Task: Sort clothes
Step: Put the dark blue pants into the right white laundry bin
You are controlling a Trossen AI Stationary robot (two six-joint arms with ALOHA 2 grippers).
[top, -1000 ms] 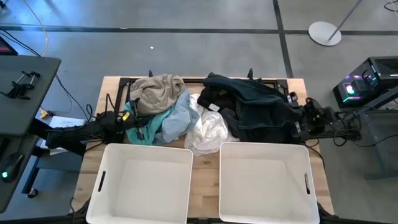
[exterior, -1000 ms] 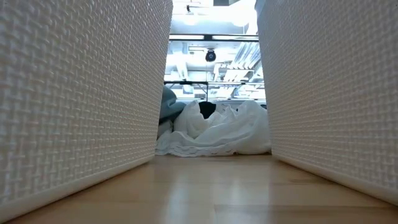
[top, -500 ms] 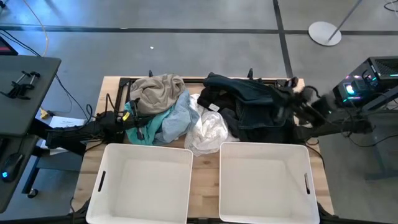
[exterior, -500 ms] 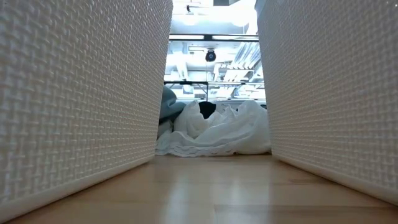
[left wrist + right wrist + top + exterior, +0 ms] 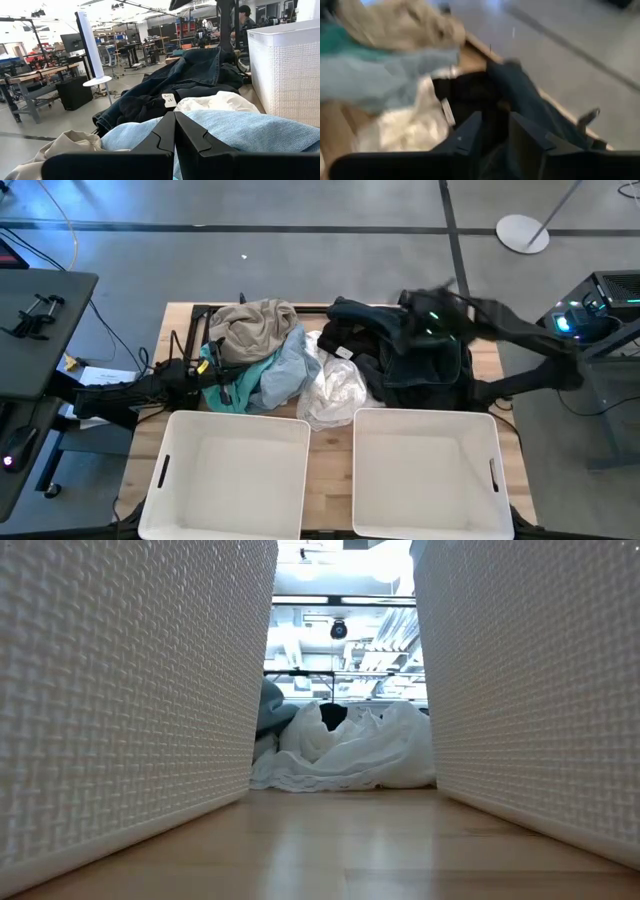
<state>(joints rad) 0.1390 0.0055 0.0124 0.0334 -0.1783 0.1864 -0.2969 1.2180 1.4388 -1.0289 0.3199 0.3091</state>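
listing by view. high view: clothes [image 5: 330,360] heaped along the counter [image 5: 330,480] far edge, both white baskets [image 5: 235,475] empty; right end effector [image 5: 415,315] above the dark pile. left wrist view: left end effector [image 5: 175,131] pressed together beside pale blue fabric. right wrist view: fingers slightly spread, empty. advice: descend onto one dark fold only, pinch deep

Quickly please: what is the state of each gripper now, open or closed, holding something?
Left gripper: shut, holding nothing, beside the pale clothes.
Right gripper: open, empty, above the dark clothes.
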